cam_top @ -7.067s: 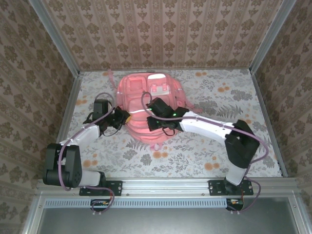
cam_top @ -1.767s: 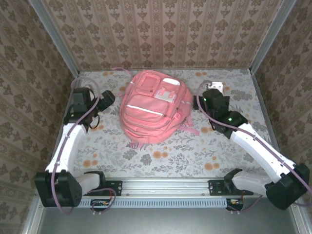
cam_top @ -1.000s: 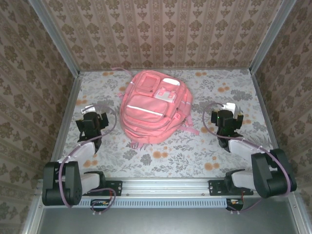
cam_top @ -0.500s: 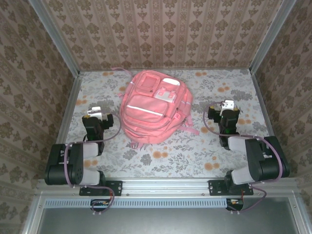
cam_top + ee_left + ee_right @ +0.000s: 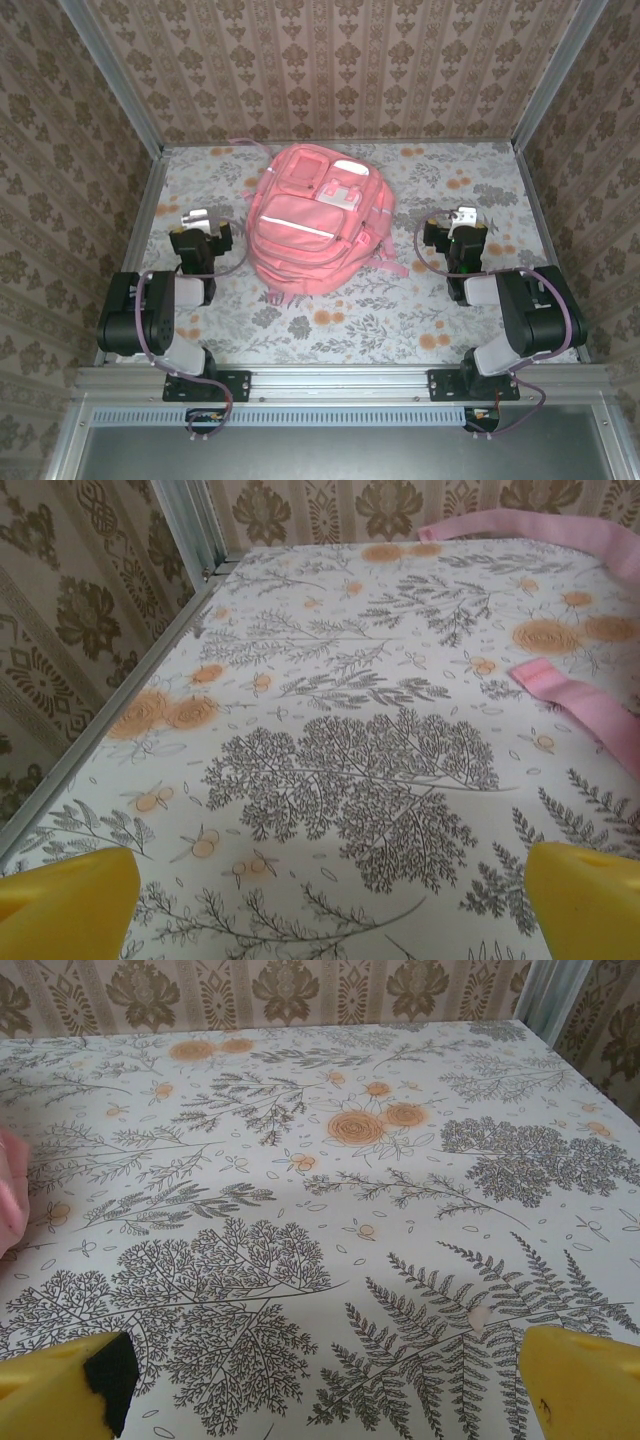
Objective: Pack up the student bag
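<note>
1. The student bag [image 5: 315,225] is lying flat on the table [image 5: 400,320], front side up. It sits around the middle and a bit toward the far wall, tilted so its top end points far and slightly right.
2. You can see the white reflective stripe [image 5: 298,226] running across it. There are also white patches [image 5: 342,190] up near the far end.
3. One pink strap [image 5: 392,265] sticks out of the bag's near-right side onto the flowery cloth. Another thin one trails off the far-left corner.
4. The left gripper [image 5: 200,225] sits on the left side of the table, near the bag's left edge but not touching it. Its arm is bunched up close to its base.
5. From the left wrist camera, the left gripper [image 5: 320,910] has its yellow fingers [image 5: 65,900] spread wide. There's nothing but tablecloth between them. A pink strap [image 5: 575,705] lies just ahead on the right, and another one [image 5: 520,525] is further off by the wall.
6. The right gripper [image 5: 462,228] mirrors that on the right side, well apart from the bag's body and a bit right of the near-right strap.
7. The right wrist view is the same deal. The right gripper [image 5: 320,1390] has its fingers [image 5: 585,1385] wide apart, holding nothing. One pad shows a black patch on its inner face. A sliver of pink bag [image 5: 8,1200] peeks in at the left edge.
8. Patterned wallpaper walls [image 5: 330,60] box the whole thing in. There's a metal rail [image 5: 340,380] along the near edge where the arms are bolted.
</note>
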Controlling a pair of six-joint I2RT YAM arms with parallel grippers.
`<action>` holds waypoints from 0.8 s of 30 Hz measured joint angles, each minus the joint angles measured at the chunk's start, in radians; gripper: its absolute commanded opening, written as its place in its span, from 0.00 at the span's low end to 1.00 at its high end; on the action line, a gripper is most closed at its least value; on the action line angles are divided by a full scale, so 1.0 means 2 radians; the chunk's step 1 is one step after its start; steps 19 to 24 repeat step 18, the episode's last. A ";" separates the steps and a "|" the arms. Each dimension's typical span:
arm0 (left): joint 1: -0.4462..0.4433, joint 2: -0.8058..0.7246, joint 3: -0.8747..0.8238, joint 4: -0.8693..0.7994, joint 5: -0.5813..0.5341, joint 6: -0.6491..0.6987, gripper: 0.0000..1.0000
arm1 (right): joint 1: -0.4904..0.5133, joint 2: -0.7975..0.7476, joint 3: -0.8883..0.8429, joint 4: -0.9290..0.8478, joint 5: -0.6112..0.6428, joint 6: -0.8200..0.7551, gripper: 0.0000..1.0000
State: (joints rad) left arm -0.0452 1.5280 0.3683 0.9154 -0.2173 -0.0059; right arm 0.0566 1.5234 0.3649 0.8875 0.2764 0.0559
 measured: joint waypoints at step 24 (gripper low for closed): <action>-0.003 0.001 0.000 -0.010 0.005 0.005 1.00 | 0.000 0.000 0.000 0.000 0.000 0.000 1.00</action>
